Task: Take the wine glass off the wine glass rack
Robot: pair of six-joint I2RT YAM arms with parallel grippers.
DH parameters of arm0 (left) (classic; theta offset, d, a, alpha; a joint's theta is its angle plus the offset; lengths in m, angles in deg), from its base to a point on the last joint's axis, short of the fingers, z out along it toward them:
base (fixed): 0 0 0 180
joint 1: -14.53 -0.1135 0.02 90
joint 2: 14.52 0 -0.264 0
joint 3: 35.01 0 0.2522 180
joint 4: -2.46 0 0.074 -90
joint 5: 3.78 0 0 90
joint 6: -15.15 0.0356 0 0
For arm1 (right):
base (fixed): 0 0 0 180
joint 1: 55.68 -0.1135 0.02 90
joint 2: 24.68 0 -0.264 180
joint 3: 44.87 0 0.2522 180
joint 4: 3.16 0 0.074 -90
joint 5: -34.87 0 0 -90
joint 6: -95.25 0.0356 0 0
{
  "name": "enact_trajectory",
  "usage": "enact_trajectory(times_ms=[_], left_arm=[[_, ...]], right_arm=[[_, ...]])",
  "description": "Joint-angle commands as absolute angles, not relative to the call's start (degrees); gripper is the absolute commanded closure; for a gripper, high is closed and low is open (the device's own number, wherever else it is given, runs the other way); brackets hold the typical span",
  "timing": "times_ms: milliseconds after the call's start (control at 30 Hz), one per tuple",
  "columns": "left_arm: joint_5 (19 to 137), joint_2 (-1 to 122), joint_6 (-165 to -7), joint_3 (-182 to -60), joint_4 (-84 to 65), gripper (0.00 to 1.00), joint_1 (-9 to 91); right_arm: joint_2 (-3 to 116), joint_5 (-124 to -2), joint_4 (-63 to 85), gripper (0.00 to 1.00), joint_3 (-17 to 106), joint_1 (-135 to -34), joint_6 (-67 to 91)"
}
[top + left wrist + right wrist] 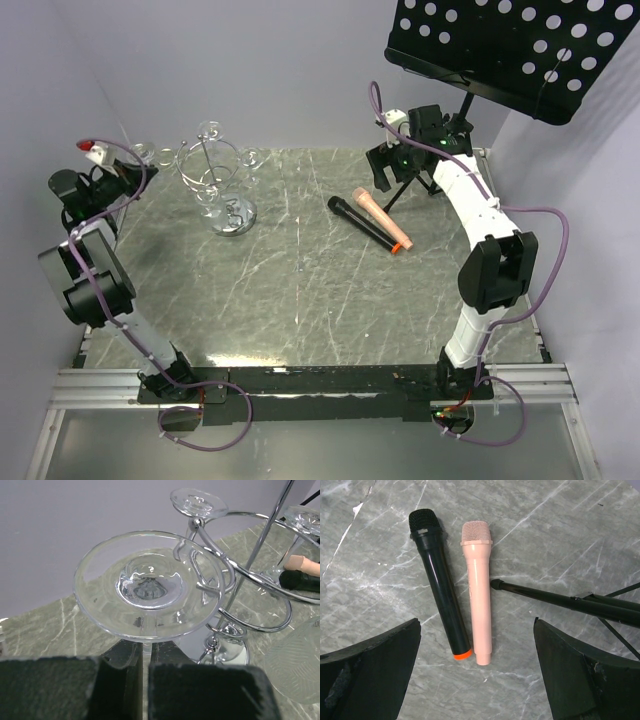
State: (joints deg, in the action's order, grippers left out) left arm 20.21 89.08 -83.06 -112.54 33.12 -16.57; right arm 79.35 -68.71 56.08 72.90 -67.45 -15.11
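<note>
The left hand (145,680) is closed on the stem of the inverted wine glass (150,585). The glass foot is off the wine glass rack (263,540), held clear to the left of its outer loop. The right hand (477,625) is spread open, well right of the rack, above a black microphone (440,585) and a pink microphone (479,595) lying side by side on the bench (560,525).

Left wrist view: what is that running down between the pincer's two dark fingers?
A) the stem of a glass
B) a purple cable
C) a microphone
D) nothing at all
A: the thin clear stem of the glass drops straight into the narrow gap of the left pincer, between its fingers, with the round foot spread just above them.
</note>
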Motion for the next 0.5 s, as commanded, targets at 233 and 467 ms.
enact_trajectory(times_ms=[233,467], left_arm=[[24.4,76.0,-65.2,-112.6,10.5,0.99,-18.3],[25.9,67.7,-59.4,-115.2,-7.5,0.99,-19.2]], right_arm=[[73.5,-72.3,49.4,0.00,72.3,-67.8,-10.8],[72.2,-75.8,45.4,0.00,72.6,-67.9,-8.3]])
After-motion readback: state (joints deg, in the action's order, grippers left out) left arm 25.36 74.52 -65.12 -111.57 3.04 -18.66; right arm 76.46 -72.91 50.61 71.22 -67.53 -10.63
